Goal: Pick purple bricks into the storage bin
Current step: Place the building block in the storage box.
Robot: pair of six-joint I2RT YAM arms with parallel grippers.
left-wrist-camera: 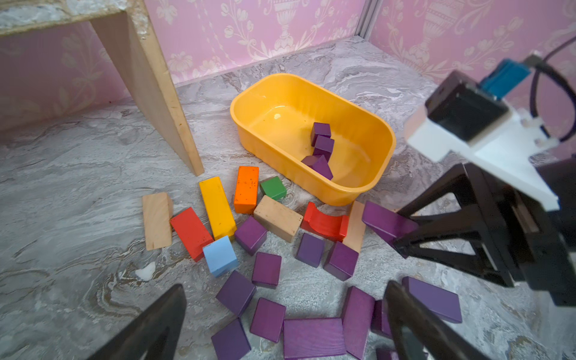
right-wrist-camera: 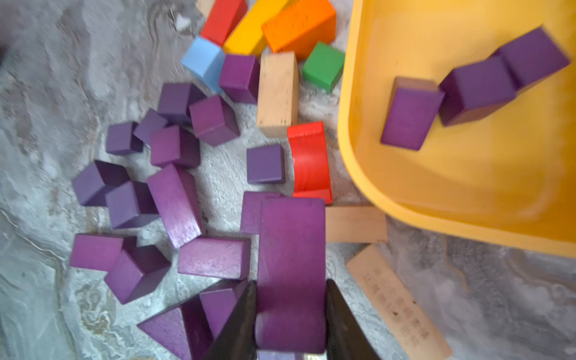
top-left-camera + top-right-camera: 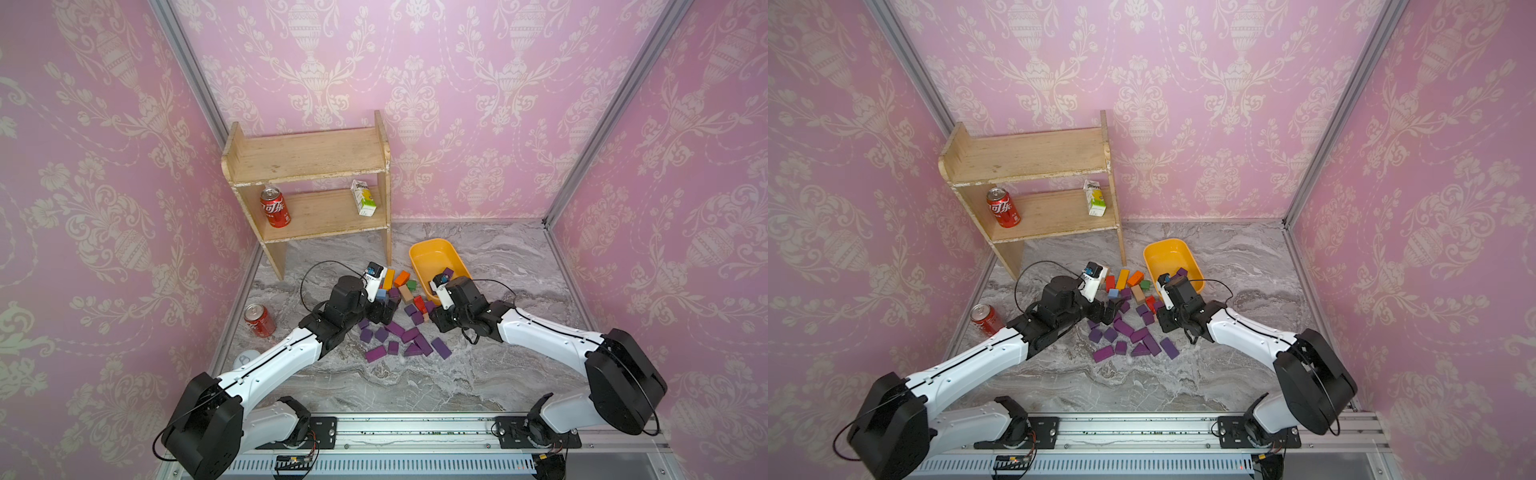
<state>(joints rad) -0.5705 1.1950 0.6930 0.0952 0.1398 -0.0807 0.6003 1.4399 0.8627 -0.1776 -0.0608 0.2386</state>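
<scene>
My right gripper (image 2: 291, 282) is pinched on one end of a long purple brick (image 2: 291, 243) — the two dark fingers (image 2: 240, 324) press its long sides and the rest of it sticks out ahead of them. In the left wrist view that brick sits tilted just beside the near-right corner of the storage bin (image 1: 249, 103), touching or nearly touching a thin tan plank (image 1: 355, 224). I cannot tell whether it is clear of the table (image 3: 457, 374).

My left gripper (image 1: 282, 296) hangs with its jaws spread wide, holding nothing, above the left side of the loose purple bricks (image 3: 399, 332).

The bin lies on the marble table, right of and beyond the pile, in both top views (image 3: 419, 249) (image 3: 1158, 249). Inside it, three purple bricks (image 1: 324, 146) touch one another in a line.

Between the pile and the far wall I see the other colours — an orange block (image 1: 246, 193), a yellow block (image 1: 216, 207), a green cube (image 1: 273, 187), a light-blue cube (image 1: 219, 255) and a red arch (image 1: 324, 221), the arch just beside the bin's near wall.

At far left stands a wooden shelf (image 3: 307, 158) with a cola can (image 3: 274, 208) on its lower board.
</scene>
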